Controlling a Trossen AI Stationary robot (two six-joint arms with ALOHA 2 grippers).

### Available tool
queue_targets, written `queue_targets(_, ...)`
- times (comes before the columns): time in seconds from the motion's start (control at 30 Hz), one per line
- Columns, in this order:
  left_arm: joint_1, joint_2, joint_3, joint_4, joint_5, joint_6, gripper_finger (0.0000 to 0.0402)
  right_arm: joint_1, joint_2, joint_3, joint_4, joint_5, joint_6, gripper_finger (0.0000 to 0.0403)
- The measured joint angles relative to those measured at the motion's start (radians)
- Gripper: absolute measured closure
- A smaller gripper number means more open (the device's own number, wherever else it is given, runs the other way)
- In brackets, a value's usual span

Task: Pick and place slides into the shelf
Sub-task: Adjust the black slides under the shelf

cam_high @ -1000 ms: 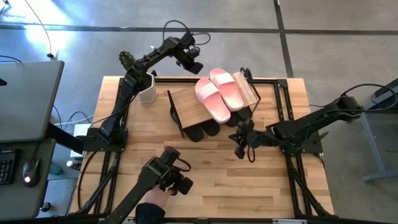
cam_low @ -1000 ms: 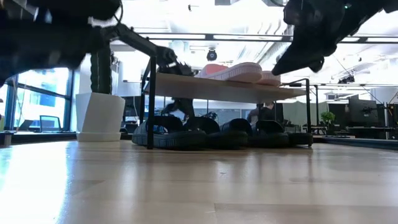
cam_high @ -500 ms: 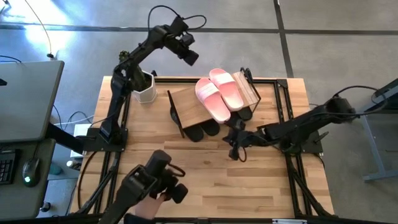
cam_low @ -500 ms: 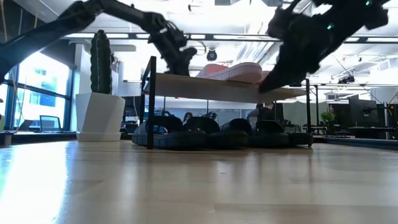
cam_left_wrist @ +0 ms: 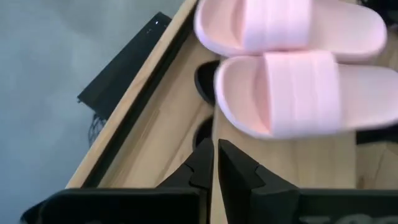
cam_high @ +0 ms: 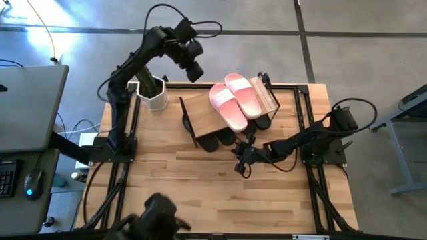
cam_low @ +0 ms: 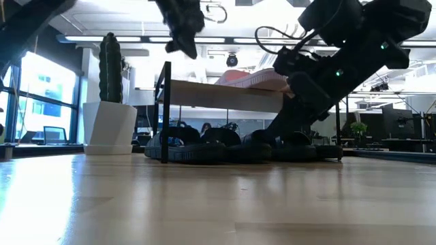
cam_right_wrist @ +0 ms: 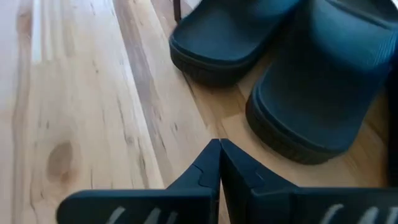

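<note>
A pale pink pair of slides (cam_high: 235,100) lies on the shelf's wood plank top (cam_high: 203,115), also seen in the left wrist view (cam_left_wrist: 286,93). Black slides (cam_high: 217,141) stand on the tabletop under the plank, heels sticking out (cam_right_wrist: 317,93), in a row in the low view (cam_low: 225,148). My left gripper (cam_high: 193,70) is shut, raised above the table's far edge, left of the shelf (cam_low: 225,95). My right gripper (cam_high: 239,163) is shut, low over the table just near of the black slides, touching nothing that I can see.
A white pot with a cactus (cam_high: 155,93) stands at the table's far left corner, close under my left arm. A dark device (cam_high: 157,212) shows at the table's near edge. Bare tabletop (cam_high: 200,180) spreads near of the shelf.
My left gripper has risen from plank height to well above the shelf and drifted toward the table's left. My right gripper has come down and moved toward the table's left, along the shelf's near side. The dark device, held by a hand, has drawn back toward the near edge.
</note>
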Motion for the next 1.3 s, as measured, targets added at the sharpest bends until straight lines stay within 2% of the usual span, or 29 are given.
queue_targets(0.13, -0.058, -0.092, 0.0, -0.046, -0.066, -0.021, 0.039, 0.0, 0.006, 0.0, -0.009, 0.004, 0.012, 0.0403)
queue_targets(0.33, -0.147, -0.216, -0.004, -0.14, -0.236, -0.147, 0.039, 0.03, -0.009, -0.003, -0.041, 0.008, 0.035, 0.0403)
queue_targets(0.43, -0.209, -0.311, -0.085, -0.132, -0.283, -0.225, 0.039, 0.073, -0.074, -0.06, -0.055, 0.034, 0.068, 0.0403)
queue_targets(0.53, -0.287, -0.416, -0.239, -0.13, -0.379, -0.342, 0.039, 0.132, -0.195, -0.16, -0.063, 0.077, 0.155, 0.0403)
queue_targets(0.63, -0.367, -0.549, -0.469, -0.062, -0.469, -0.495, 0.039, 0.198, -0.335, -0.26, -0.063, 0.112, 0.222, 0.0403)
queue_targets(0.8, -0.504, -0.795, -0.919, 0.264, -0.478, -0.77, 0.039, 0.264, -0.52, -0.351, -0.089, 0.131, 0.26, 0.0403)
queue_targets(0.93, -0.609, -0.91, -1.219, 0.498, -0.477, -0.979, 0.039, 0.28, -0.61, -0.363, -0.186, 0.155, 0.291, 0.0403)
queue_targets(1.1, -0.708, -0.924, -1.447, 0.635, -0.477, -1.163, 0.039, 0.285, -0.673, -0.363, -0.285, 0.152, 0.301, 0.0403)
queue_targets(1.3, -0.765, -0.897, -1.582, 0.741, -0.55, -1.351, 0.039, 0.284, -0.688, -0.363, -0.323, 0.128, 0.311, 0.0403)
